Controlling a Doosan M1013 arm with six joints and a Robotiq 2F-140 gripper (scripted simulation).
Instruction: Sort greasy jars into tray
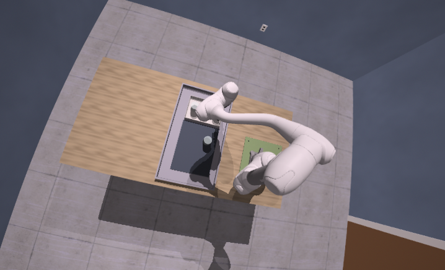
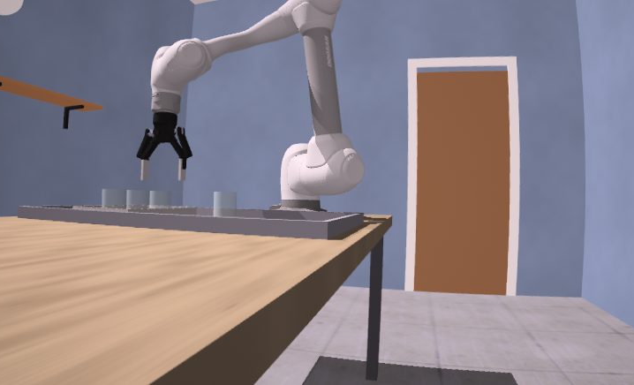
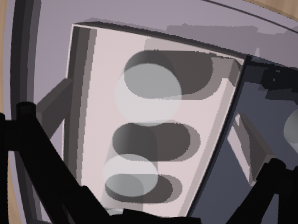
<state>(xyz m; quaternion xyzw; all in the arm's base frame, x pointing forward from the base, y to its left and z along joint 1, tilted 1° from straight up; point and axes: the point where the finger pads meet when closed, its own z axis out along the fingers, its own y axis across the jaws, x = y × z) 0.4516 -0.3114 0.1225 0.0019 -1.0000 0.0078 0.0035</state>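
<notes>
The pale tray (image 3: pixel 156 119) lies below my wrist camera, with the dark drying mat (image 1: pixel 194 149) beside it. Three glass jars stand mouth down in the tray: one (image 3: pixel 148 92) at the far end, one (image 3: pixel 154 141) in the middle and one (image 3: pixel 129 175) nearest. In the side view they stand in a row (image 2: pixel 137 198). One more jar (image 1: pixel 207 140) stands alone on the mat; it also shows in the side view (image 2: pixel 224 203). My gripper (image 2: pixel 162 166) hangs open and empty, well above the jars in the tray, touching none.
Tray and mat sit on a raised grey steel top (image 2: pixel 190 222) on the wooden table (image 2: pixel 118 286). My arm's base (image 2: pixel 305 191) stands behind it on a green plate (image 1: pixel 261 150). A wall shelf (image 2: pixel 37 93) is at the far left.
</notes>
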